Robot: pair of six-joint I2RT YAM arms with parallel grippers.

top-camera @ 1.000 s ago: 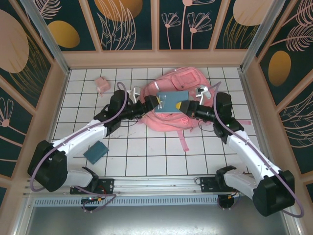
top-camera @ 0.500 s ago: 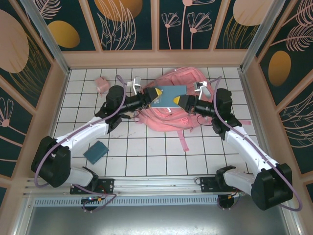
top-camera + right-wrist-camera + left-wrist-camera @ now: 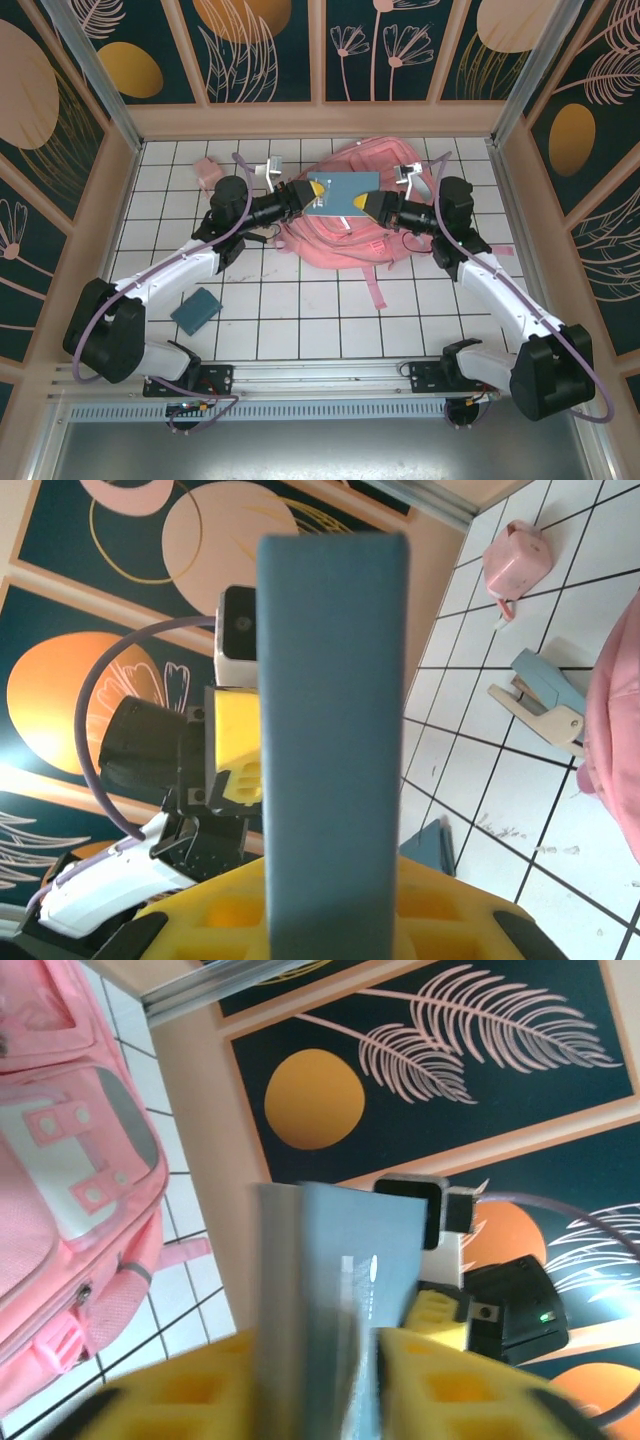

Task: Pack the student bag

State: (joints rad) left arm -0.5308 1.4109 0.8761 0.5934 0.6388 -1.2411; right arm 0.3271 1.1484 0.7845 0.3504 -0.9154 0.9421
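The student bag (image 3: 340, 242) lies flat at the far middle of the surface (image 3: 300, 320). Just above it a blue book (image 3: 342, 193) is pinched at one end: left gripper (image 3: 312, 190) partly open around its left edge, right gripper (image 3: 366, 205) clamped on its right. If the right one lets go now it'll probably twist or slip out.

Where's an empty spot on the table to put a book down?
Bare tiles: in front of the student bag, right of the teal pad, up to the near rail. Crowded: the back, with bag, pink box, left gripper and right gripper at the blue book.
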